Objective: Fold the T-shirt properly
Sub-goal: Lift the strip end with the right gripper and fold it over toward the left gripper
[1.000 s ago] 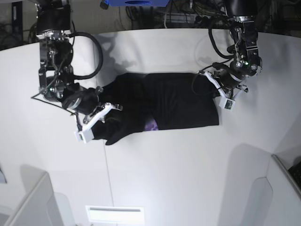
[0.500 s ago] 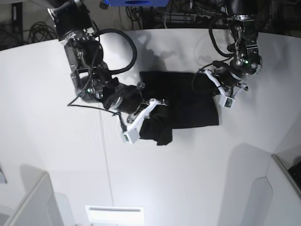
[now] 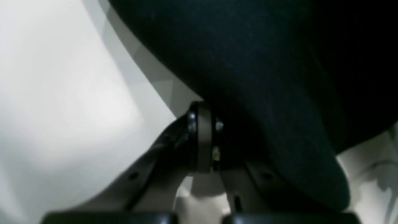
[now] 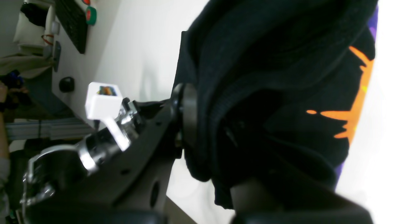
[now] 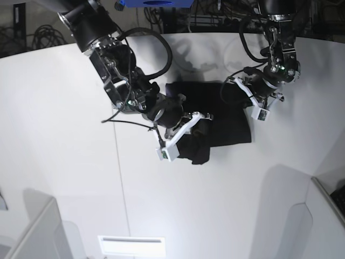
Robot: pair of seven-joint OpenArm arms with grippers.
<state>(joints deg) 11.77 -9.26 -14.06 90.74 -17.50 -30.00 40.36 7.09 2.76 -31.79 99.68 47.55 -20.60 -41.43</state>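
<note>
The black T-shirt (image 5: pixel 229 121) lies on the white table (image 5: pixel 64 135), its left part lifted and doubled over toward the right. My right gripper (image 5: pixel 195 123) is shut on that bunched fold, just above the shirt's lower left edge. In the right wrist view thick black folds (image 4: pixel 248 62) fill the gap between the fingers (image 4: pixel 183 118), and the orange print on purple (image 4: pixel 351 115) shows on the hanging underside. My left gripper (image 5: pixel 243 96) is at the shirt's upper right corner, shut on the cloth. In the left wrist view the dark fabric (image 3: pixel 264 62) drapes over the closed fingers (image 3: pixel 202 140).
Grey bins stand at the front left (image 5: pixel 32 232) and front right (image 5: pixel 323 221). A white slotted plate (image 5: pixel 131 245) lies at the front edge. Cables and a blue object (image 5: pixel 156 3) sit behind the table. A black keyboard with coloured buttons (image 4: pixel 74 28) beside it is on the table.
My right arm has swung from the far left toward the middle, carrying the shirt's left part over the rest. The purple print no longer shows from above. The left gripper has barely moved.
</note>
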